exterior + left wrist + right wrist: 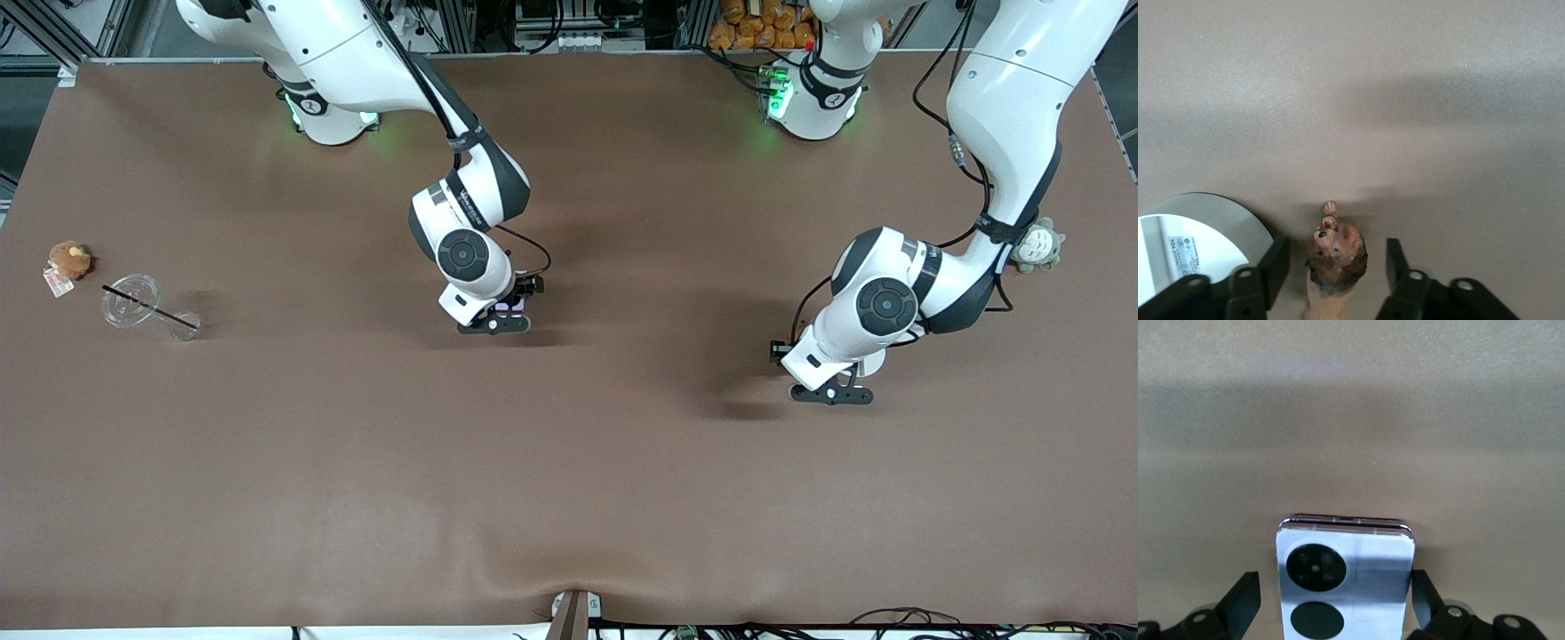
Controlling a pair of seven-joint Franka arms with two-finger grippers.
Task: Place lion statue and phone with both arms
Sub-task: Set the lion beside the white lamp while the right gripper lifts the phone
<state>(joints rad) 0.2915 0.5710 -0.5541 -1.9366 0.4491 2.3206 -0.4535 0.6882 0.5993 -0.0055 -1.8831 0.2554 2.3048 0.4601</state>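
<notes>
The lion statue [1336, 257], a small brown-orange figurine, lies on the brown table between the fingers of my left gripper [1335, 268]. The fingers are open, with a gap on each side of it. In the front view the left gripper [831, 393] is low over the table toward the left arm's end, and the hand hides the lion. The lavender phone [1345, 587] lies flat, its two black circles facing up, between the open fingers of my right gripper [1331, 593]. In the front view the right gripper [494, 324] is near the table's middle, with the phone's edge [508, 305] showing.
A white round disc [1198, 233] lies beside the lion, under the left hand [876, 363]. A grey-green plush [1036, 246] sits by the left arm. A brown plush with a tag [68, 260] and a clear cup [142, 304] lie at the right arm's end.
</notes>
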